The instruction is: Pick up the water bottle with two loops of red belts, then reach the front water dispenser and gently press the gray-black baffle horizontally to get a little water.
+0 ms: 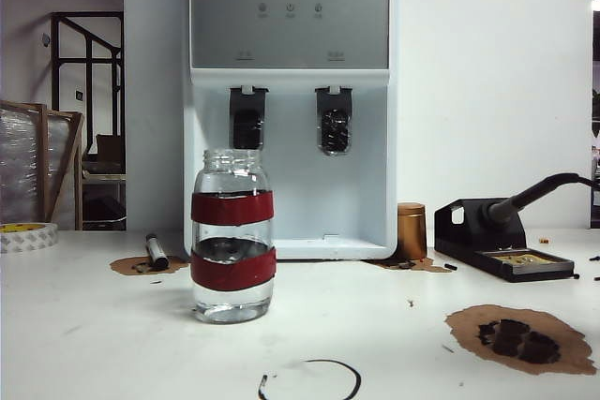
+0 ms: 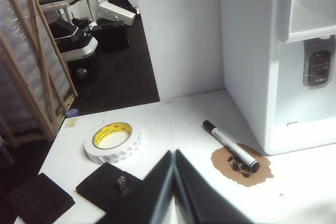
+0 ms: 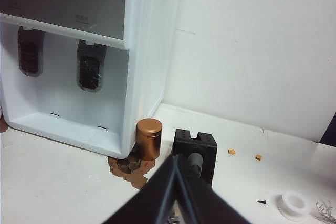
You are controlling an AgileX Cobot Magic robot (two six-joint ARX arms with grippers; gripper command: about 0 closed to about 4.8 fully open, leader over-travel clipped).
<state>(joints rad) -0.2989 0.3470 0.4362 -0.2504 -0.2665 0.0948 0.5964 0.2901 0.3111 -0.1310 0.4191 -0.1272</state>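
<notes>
Several brown stains (image 1: 520, 337) on white table (image 1: 94, 325)

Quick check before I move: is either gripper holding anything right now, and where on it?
Nothing is held. The left gripper and right gripper are both shut on nothing, away from the water bottle, which stands alone on the table.

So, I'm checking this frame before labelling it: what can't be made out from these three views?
- Both arms: outside the exterior view, so where the shut jaws stand relative to the water bottle is unknown.
- The bottle: out of frame in both wrist views.
- Left gripper and right gripper: only the closed tips show, the rest cut by the frame edge.
- Water dispenser button labels: too small to read.
- Gray-black baffle: its tap outlet hidden behind it.
</notes>
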